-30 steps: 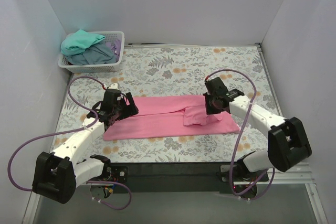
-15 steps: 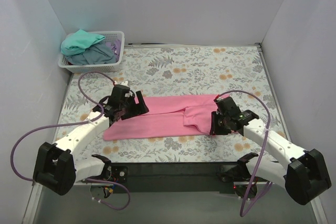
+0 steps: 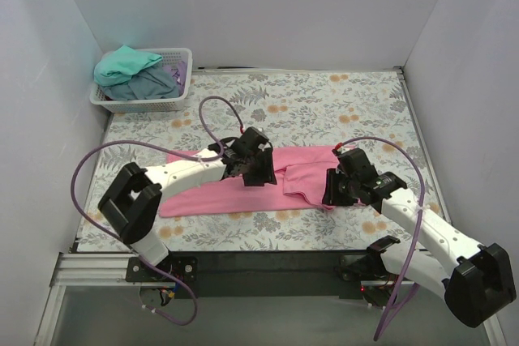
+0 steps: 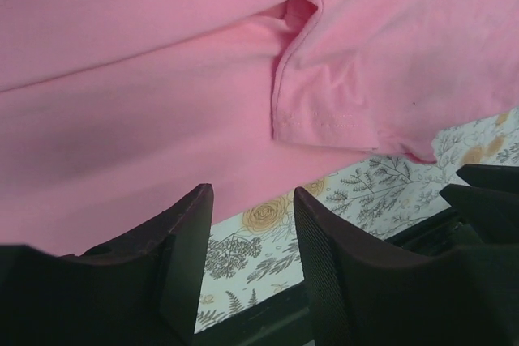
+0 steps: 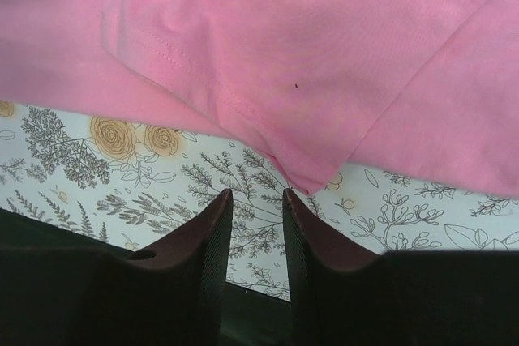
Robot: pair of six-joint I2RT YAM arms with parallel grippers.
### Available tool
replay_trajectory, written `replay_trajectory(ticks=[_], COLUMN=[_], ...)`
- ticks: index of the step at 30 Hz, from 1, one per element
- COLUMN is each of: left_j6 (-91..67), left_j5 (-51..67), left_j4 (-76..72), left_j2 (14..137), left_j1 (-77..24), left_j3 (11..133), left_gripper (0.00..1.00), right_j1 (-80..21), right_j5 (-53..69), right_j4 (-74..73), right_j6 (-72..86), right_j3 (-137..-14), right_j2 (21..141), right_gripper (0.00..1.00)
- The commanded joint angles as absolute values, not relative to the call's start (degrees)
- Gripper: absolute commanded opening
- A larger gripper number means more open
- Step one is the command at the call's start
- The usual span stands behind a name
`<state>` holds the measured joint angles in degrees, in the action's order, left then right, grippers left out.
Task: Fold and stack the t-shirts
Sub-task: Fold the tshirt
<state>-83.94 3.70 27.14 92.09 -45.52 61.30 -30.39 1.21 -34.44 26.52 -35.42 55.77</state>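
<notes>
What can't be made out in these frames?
- Top view: number of shirts in the white plastic lattice basket; the teal cloth and grey-blue cloth are heaped, small.
- Top view: middle of the flat pink cloth t-shirt, covered by the left arm; both arms' jaws hidden under their own wrists.
- Wrist views: the shirt's outline, cut off by frame edges.

t-shirt (image 3: 211, 192): solid pink
worktop (image 3: 324, 103): white, grey leaf sprigs, orange blooms
basket (image 3: 138, 105), 10 o'clock: white lattice
top shirt in basket (image 3: 126, 62): teal
shirt beneath (image 3: 152, 84): grey-blue
</notes>
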Motion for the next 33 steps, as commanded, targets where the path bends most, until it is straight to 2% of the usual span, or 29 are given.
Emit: replay_trajectory(ticks=[1,6,27,30,33], left_j6=[-86.83,-87.10,-90.70,-91.05,-91.14], left_j5=[0.70,0.70,-3.60,-3.60,-3.43], left_j4=[28.74,29.70,31.64,31.73,31.99], left_j2=[96.40,102.56,111.97,112.32,112.59], left_j1=[-47.81,-49.13,-53.35,-54.05,-54.58], left_j3=[65.99,69.95,75.50,75.59,76.02], left_gripper=[0.42,0.38,0.40,0.38,0.30], right_j1=[-30.50,-30.41,-30.41,-30.41,-30.32], right_j5=[-1.23,-0.97,-0.44,-1.14,-2.63], right_j4=[-32.61,-31.20,-28.39,-28.56,-28.56], right_j6=[25.40,25.40,25.31,25.66,26.37], right_j3=[-36.83,-35.07,-30.41,-30.15,-29.80], right_j2=[54.49,53.79,52.73,52.73,52.82], right_gripper=[0.38,0.39,0.40,0.39,0.41])
